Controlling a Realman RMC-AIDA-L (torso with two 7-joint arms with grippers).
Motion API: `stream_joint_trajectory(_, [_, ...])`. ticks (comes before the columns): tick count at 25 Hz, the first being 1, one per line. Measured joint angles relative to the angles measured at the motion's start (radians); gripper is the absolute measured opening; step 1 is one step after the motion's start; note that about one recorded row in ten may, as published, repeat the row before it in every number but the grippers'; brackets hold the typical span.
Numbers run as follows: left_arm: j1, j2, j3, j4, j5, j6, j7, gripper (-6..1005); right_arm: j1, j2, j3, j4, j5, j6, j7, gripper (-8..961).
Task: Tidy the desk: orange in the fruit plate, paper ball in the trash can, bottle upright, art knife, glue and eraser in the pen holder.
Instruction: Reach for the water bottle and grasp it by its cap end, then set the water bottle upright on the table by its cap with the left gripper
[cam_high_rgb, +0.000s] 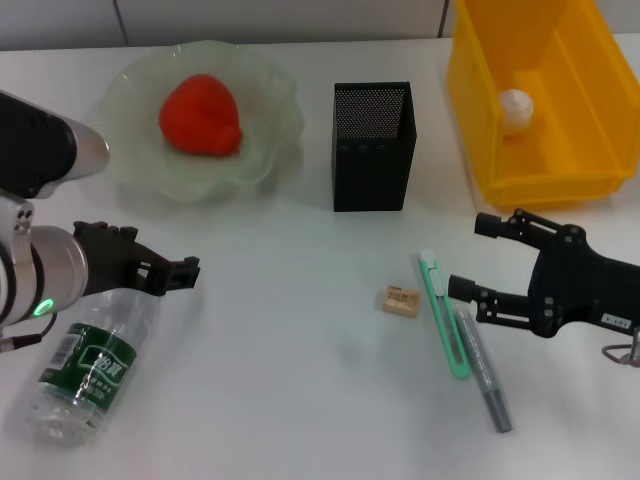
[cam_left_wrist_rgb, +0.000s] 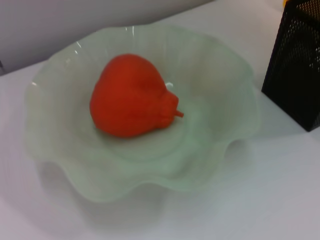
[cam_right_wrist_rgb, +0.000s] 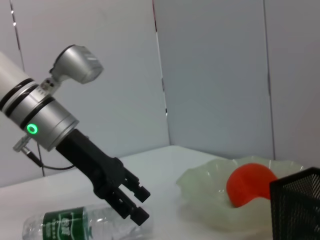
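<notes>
**Orange plated, paper binned, bottle down**

Here, on a white desk (cam_high_rgb: 300, 380), the orange (cam_high_rgb: 199, 114) sits in the pale green fruit plate (cam_high_rgb: 270, 130), and the paper ball (cam_high_rgb: 516, 106) lies inside the yellow trash can (cam_high_rgb: 590, 120). The black mesh pen holder (cam_high_rgb: 372, 146) stands between plate and bin. The bottle (cam_high_rgb: 85, 365) lies on its side at the desk's near left. Above it hovers the left gripper (cam_high_rgb: 188, 272), its jaws parted and empty. On the robot's right, the eraser (cam_high_rgb: 400, 301), the green art knife (cam_high_rgb: 443, 315) and the grey glue stick (cam_high_rgb: 485, 370) lie on the desk in front of the pen holder, knife and glue side by side. The right gripper (cam_high_rgb: 472, 257) hangs just beside the knife, its fingers spread wide and holding nothing.
</notes>
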Motion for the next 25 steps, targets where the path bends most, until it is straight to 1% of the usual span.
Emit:
stream_joint_trajectory(2, [-0.007,0.000,-0.001,-0.011,0.000,0.000,0.000,803,0.004,0.001,-0.001,0.004,-0.009,0.001,0.000,831])
stream_joint_trajectory(3, [-0.026,0.000,-0.005,-0.045,0.001,0.000,-0.001,801,0.007,0.001,-0.003,0.009,-0.010,0.002,-0.001,831])
stream_joint_trajectory(8, [-0.064,-0.001,-0.034,-0.107,0.002,0.003,-0.003,789,0.023,-0.001,-0.004,0.041,-0.013,0.003,-0.001,831])
stream_joint_trajectory(12, [-0.072,-0.001,-0.041,-0.114,0.001,0.016,-0.004,779,0.023,-0.001,-0.003,0.043,-0.014,0.003,0.001,830])
stream_joint_trajectory(17, [-0.110,-0.001,-0.068,-0.136,0.003,0.085,-0.004,671,0.023,-0.002,-0.003,0.045,-0.015,0.003,0.006,830])
stream_joint_trajectory(25, [-0.112,0.003,-0.065,-0.127,0.004,0.089,0.021,491,0.021,-0.002,0.005,0.046,-0.016,-0.002,0.018,830])
